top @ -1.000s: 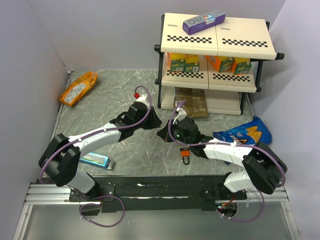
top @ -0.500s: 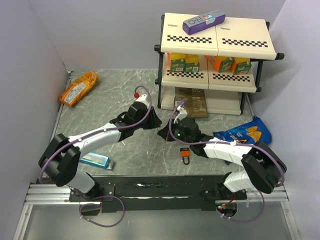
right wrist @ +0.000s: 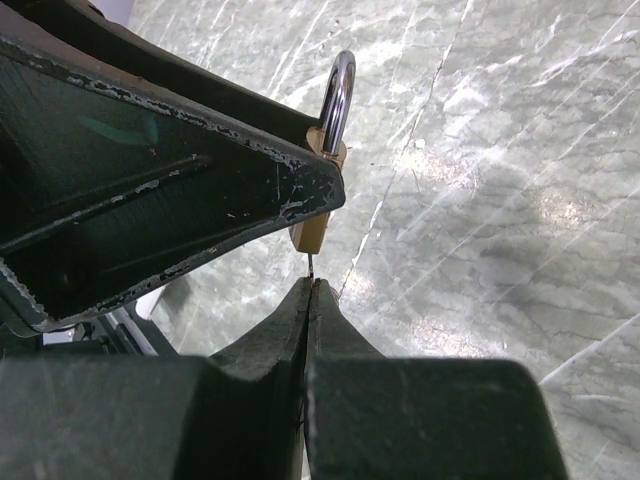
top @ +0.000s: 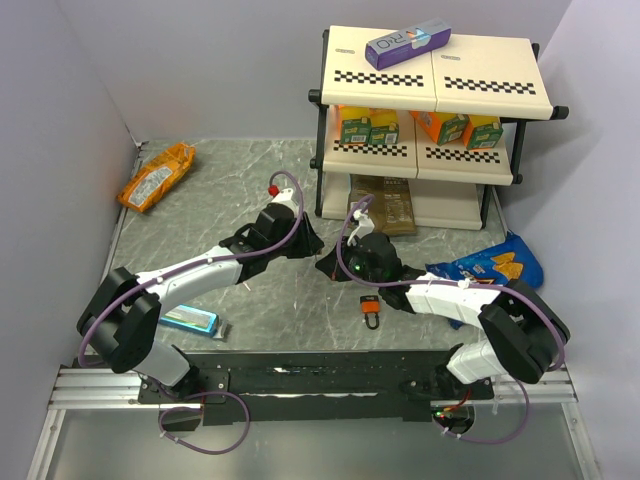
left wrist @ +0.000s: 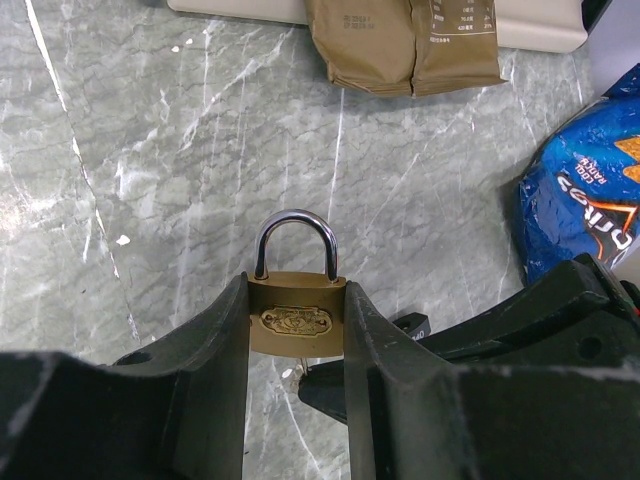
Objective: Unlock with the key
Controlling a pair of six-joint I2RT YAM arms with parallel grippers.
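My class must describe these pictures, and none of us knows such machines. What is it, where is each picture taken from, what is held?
Two white-and-black robot arms stand at a grey marbled table. One picture looks down from above; the others come from a camera on each wrist. The left hand clamps a brass padlock with a silvery shackle. The right hand is pinched shut on a thin silvery key blade, aimed at the padlock's underside. An orange-red padlock lies on the table.

Plain pale grey walls enclose a grey-green marbled counter on its left, far and right sides, and a cream, black-framed three-tier shelf rack stands at far right.
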